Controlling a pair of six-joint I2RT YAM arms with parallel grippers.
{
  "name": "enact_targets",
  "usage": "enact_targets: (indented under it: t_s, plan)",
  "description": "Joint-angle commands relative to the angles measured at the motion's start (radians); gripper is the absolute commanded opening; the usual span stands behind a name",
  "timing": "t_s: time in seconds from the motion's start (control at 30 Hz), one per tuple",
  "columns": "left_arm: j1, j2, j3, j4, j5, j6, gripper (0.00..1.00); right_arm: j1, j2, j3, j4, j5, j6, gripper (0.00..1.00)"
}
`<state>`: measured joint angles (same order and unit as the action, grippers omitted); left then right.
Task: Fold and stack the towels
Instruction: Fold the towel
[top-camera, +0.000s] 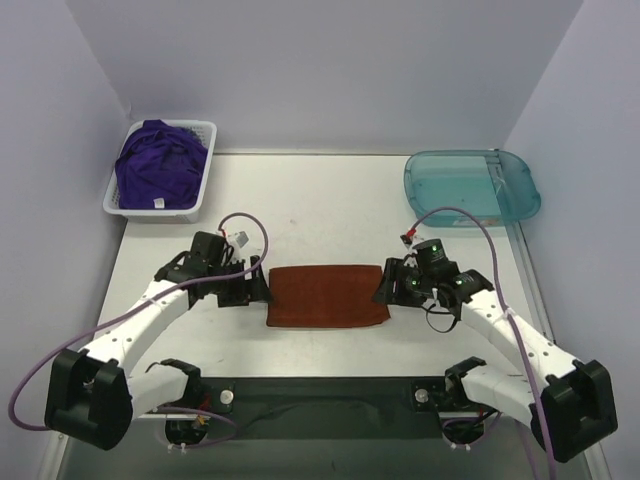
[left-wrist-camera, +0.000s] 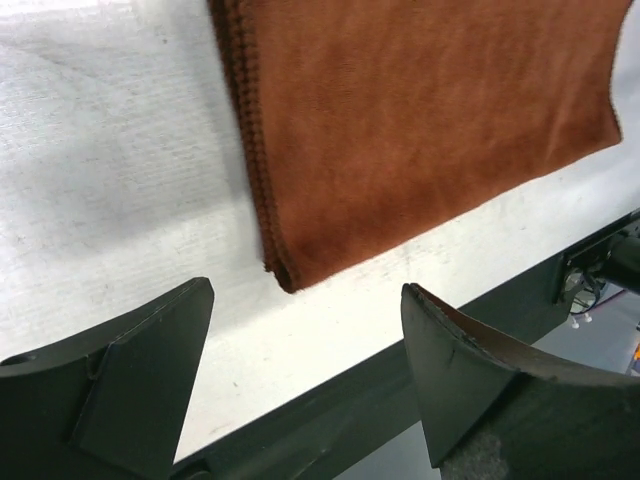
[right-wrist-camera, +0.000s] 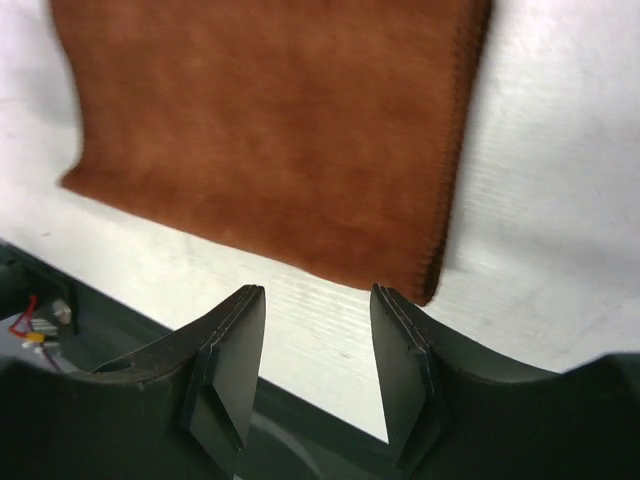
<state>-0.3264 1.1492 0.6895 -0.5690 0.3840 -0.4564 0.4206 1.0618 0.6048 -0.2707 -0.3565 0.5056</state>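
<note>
The rust-orange towel (top-camera: 326, 295) lies flat on the table (top-camera: 330, 200), in the middle and towards the near edge, as a tidy rectangle with its long sides running left to right. In the left wrist view its left edge shows more than one layer, so it looks folded at least once. It sits between the two arms, probably so that each can reach one short end.

The left claw (left-wrist-camera: 308, 300) hovers just off the towel's near-left corner with its fingers wide apart and nothing between them. The right claw (right-wrist-camera: 316, 295) sits just off the near-right corner, its fingers also apart, though less widely, and it holds nothing either. Neither touches the cloth. This mirrored stance suits either a further fold or lifting the towel away to start a stack, and I cannot say which.

The purple towels (top-camera: 160, 165) are heaped loosely in a white slotted basket (top-camera: 205, 127) at the far-left corner, well apart from the orange one and not yet folded. A see-through teal tray (top-camera: 520, 185) stands at the far right, and may be meant to take the stack.

The table is white, matte and finely textured, with a dark strip along its near edge where the arms are bolted. Plain pale walls (top-camera: 320, 70) close it in on the left, right and far sides.
</note>
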Motion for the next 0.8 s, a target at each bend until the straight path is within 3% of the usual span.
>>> enact_targets:
  t_s: [0.0,0.17,0.37,0.6,0.77]
  plan:
    - [-0.051,-0.065,0.077,-0.029,-0.033,-0.06,0.86,0.03,-0.074,0.085,-0.061,0.019,0.014,0.46]
    - [-0.236,-0.001,0.215,-0.016,-0.16,-0.143,0.77,0.049,-0.011,0.124,-0.042,0.066,0.066,0.39]
    - [-0.362,0.15,0.185,0.07,-0.212,-0.212,0.6,0.07,0.046,-0.031,0.111,0.062,0.206,0.34]
    - [-0.372,0.237,-0.013,0.135,-0.273,-0.24,0.46,0.072,0.092,-0.177,0.156,0.062,0.263,0.31]
    - [-0.373,0.209,-0.074,0.129,-0.295,-0.263,0.43,0.066,0.025,-0.2,0.137,0.091,0.268,0.29]
